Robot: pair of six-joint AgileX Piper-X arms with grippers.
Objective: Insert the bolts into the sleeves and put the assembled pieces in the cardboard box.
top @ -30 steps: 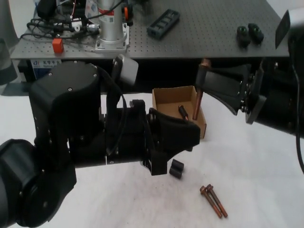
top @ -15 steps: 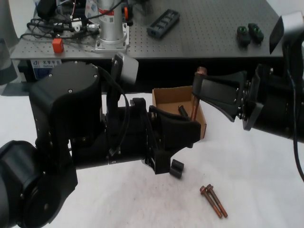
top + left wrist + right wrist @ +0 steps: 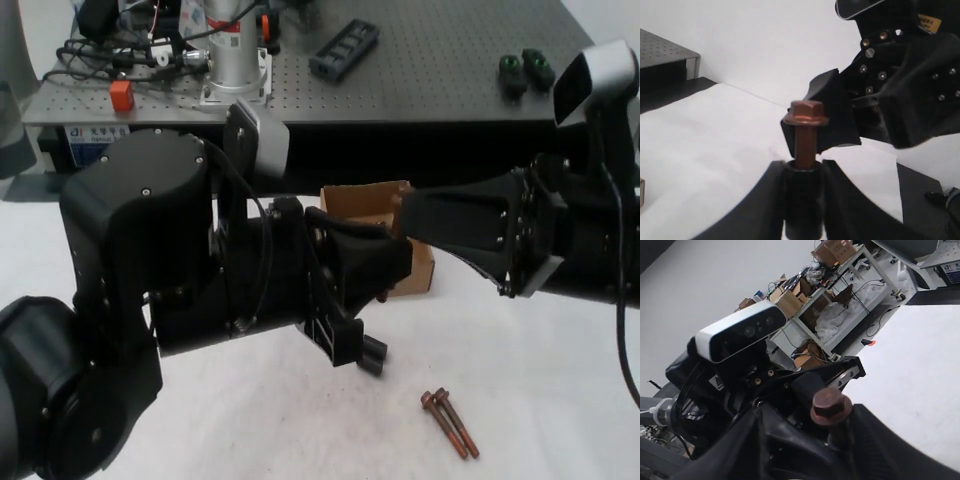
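Observation:
My left gripper [image 3: 802, 167] is shut on a black sleeve [image 3: 801, 200], held upright. A copper bolt [image 3: 805, 135] stands in the sleeve with its hex head above the rim. My right gripper [image 3: 832, 432] is open around this bolt [image 3: 830, 407] just under the head; one of its fingers [image 3: 832, 117] shows behind the shaft. In the high view the left gripper [image 3: 385, 262] and right gripper [image 3: 405, 212] meet in front of the cardboard box [image 3: 350, 200]. Two loose bolts [image 3: 450, 424] and black sleeves [image 3: 372, 355] lie on the white table.
The left arm's bulk [image 3: 150, 270] fills the near left. Behind the box runs a perforated bench [image 3: 450, 60] with a metal post [image 3: 235, 60], cables, a red block [image 3: 121, 95] and a black tray [image 3: 343, 48]. White table is free at the near right.
The right gripper has carried the bolt left and down from above the box to the left gripper. The bolt, earlier hanging free, now stands in the sleeve.

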